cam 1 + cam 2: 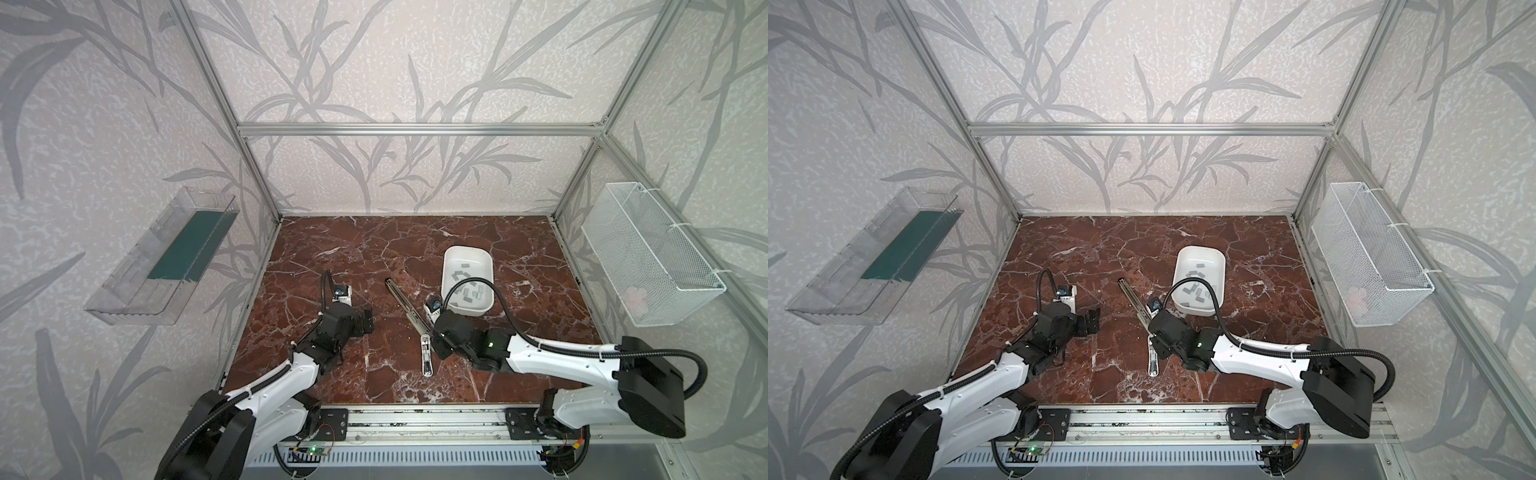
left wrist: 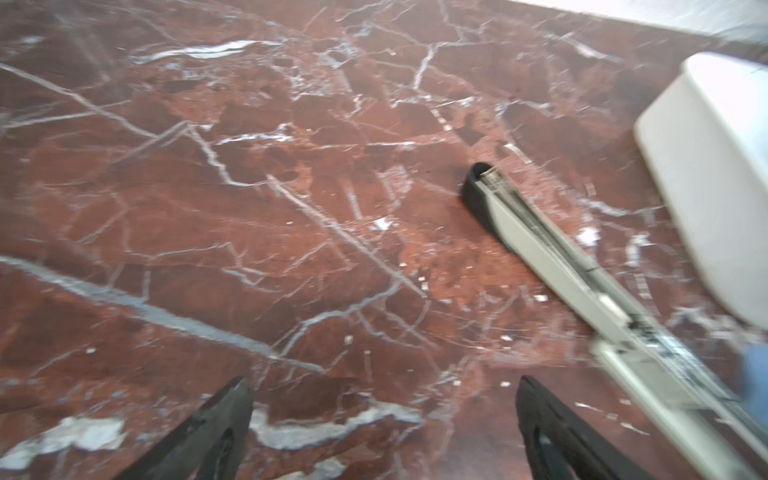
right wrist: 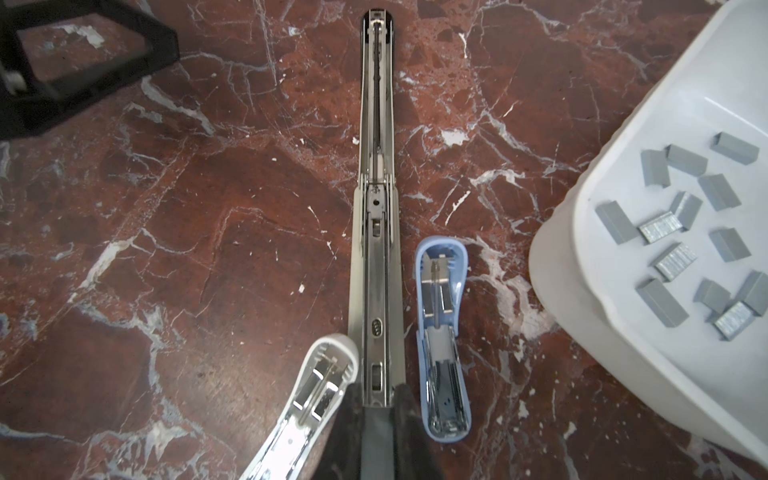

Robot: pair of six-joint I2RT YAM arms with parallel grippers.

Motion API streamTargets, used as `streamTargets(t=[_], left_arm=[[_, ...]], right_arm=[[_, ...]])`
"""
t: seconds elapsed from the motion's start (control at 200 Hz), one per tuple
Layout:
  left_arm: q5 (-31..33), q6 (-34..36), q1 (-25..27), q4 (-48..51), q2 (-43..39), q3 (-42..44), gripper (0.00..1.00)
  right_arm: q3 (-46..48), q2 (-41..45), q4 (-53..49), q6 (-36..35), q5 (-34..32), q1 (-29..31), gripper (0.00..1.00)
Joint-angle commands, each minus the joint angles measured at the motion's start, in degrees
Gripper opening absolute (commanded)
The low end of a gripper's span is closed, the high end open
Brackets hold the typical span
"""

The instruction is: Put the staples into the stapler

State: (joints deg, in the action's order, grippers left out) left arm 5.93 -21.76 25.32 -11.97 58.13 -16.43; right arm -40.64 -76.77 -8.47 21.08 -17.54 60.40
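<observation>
A long grey stapler (image 1: 405, 305) (image 1: 1136, 303) (image 2: 540, 249) (image 3: 376, 208) lies opened flat on the red marble table, its metal channel facing up. My right gripper (image 1: 430, 334) (image 1: 1153, 334) (image 3: 379, 395) is shut on a grey strip of staples above the stapler's near end, with one dark finger on each side. The other staples (image 1: 469, 286) (image 1: 1198, 287) (image 3: 685, 232), several short grey strips, lie loose in a white tray (image 1: 467, 250) (image 1: 1200, 250) (image 2: 715, 166) (image 3: 561, 270) right of the stapler. Left of the stapler, my left gripper (image 1: 368, 320) (image 1: 1092, 322) (image 2: 382, 382) stands open over bare marble with nothing between its fingers.
A small white stapler (image 1: 426, 357) (image 1: 1153, 359) (image 3: 316, 395) lies open beside the right gripper. A small blue stapler (image 3: 442, 332) lies open between the long stapler and the tray. A clear bin (image 1: 162, 257) hangs on the left wall, a wire basket (image 1: 648, 249) on the right wall.
</observation>
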Motion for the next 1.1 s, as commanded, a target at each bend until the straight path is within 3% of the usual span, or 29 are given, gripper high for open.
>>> streamTargets(t=[0.0, 0.09, 0.2, 0.29, 0.41, 0.49, 0.595, 0.695, 0.74, 0.81, 0.94, 1.095], left_arm=[[-10.37, -6.87, 0.03, 3.00, -3.33, -1.89, 0.99], [-12.09, -9.54, 2.78, 7.76, -4.91, -3.64, 0.99], [-5.20, -7.62, 9.02, 13.83, -6.18, -5.87, 0.99], [-3.27, -4.84, 9.66, 19.18, -6.01, -8.86, 0.99], [-0.39, -2.96, 9.17, 26.23, -6.27, -13.85, 0.99], [-0.13, -2.49, 7.79, 28.50, -6.34, -15.82, 0.99], [0.29, 0.34, 4.06, 31.79, -5.05, -18.26, 0.99], [4.91, 2.14, 0.93, 32.03, -3.30, -18.51, 0.99], [5.59, 3.43, 0.15, 30.56, -2.81, -17.82, 0.99], [6.00, 6.33, -0.25, 26.55, -2.50, -15.52, 0.99], [3.88, 7.57, -1.28, 21.58, -2.47, -13.24, 0.99], [-2.72, 9.87, -1.68, 18.80, -4.68, -11.67, 0.99]], right_arm=[[0.84, 3.55, -3.40, 2.47, -4.11, -0.35, 0.00], [3.57, 5.20, 1.56, 1.43, -4.84, -2.31, 0.02], [4.89, 4.69, 4.65, 0.29, -2.16, -7.92, 0.02], [4.41, 2.97, 5.31, -2.53, -2.48, -9.33, 0.01], [-0.41, 1.16, -2.33, -0.68, -1.39, -9.50, 0.00], [-6.73, -0.18, -11.73, 1.85, 4.24, -9.60, 0.00], [-13.02, -2.90, -19.37, -0.61, 8.62, -9.60, 0.00], [-12.07, -5.19, -16.37, -8.80, 9.77, -9.61, 0.00], [-11.21, -6.17, -14.76, -7.38, 8.18, -9.94, 0.00], [-9.57, -7.30, -10.02, -9.99, 14.60, -11.27, 0.00], [-7.28, -7.05, -7.47, -12.51, 9.76, -11.54, 0.00], [-5.26, -5.82, -6.06, -14.08, 12.03, -11.71, 0.00]])
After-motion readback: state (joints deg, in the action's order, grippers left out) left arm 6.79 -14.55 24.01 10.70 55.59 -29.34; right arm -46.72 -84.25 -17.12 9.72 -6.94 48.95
